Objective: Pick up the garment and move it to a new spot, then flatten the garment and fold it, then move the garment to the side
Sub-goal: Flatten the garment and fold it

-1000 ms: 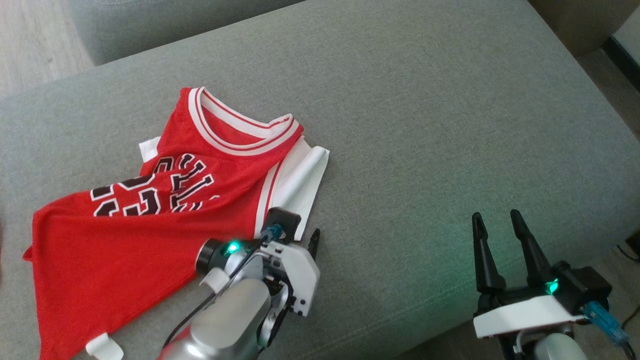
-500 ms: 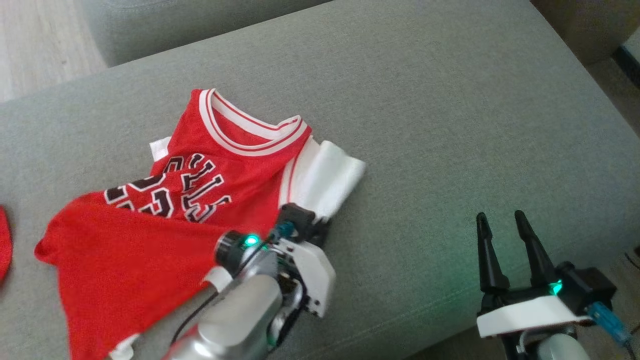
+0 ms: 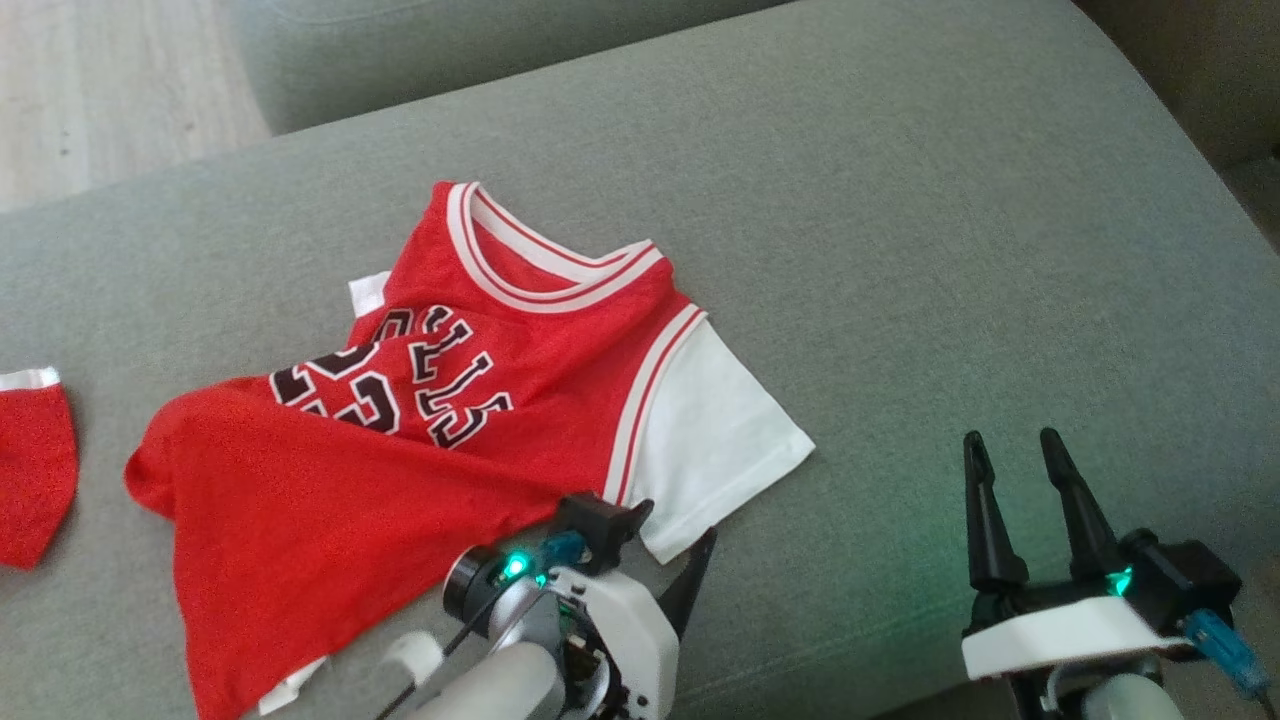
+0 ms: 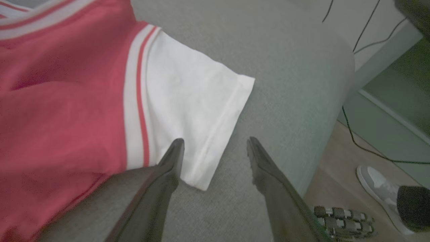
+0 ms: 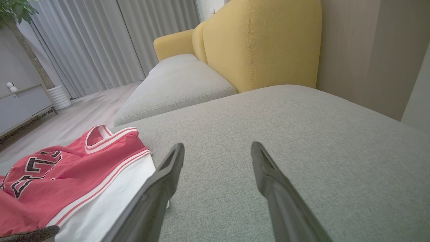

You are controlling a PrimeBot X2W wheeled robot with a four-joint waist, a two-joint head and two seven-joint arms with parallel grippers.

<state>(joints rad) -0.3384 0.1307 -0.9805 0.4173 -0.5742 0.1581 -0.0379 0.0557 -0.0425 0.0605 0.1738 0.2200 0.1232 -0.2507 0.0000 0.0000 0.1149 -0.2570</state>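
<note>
Left gripper [image 4: 215, 143], jaws spread & empty, at white sleeve [image 4: 188, 101] hem (jersey [image 3: 480, 400] runs off to its left); right gripper [image 3: 1011, 438], spread too, well apart.

Long black tapered jaws, white wrist housings [image 3: 1060, 635], green status lights [image 3: 515, 567], silver forearm [image 3: 490, 690], blue plug [image 3: 1215, 640]

The garment [image 3: 470, 455] is bright red with a white sleeve, white-and-red striped trim at collar and armhole, and black lettering edged in white. The sofa seat [image 3: 900, 250] is plain grey-green. A second red piece [image 3: 35, 460] has a white hem, and the backrest [image 5: 262, 43] is mustard yellow.
</note>
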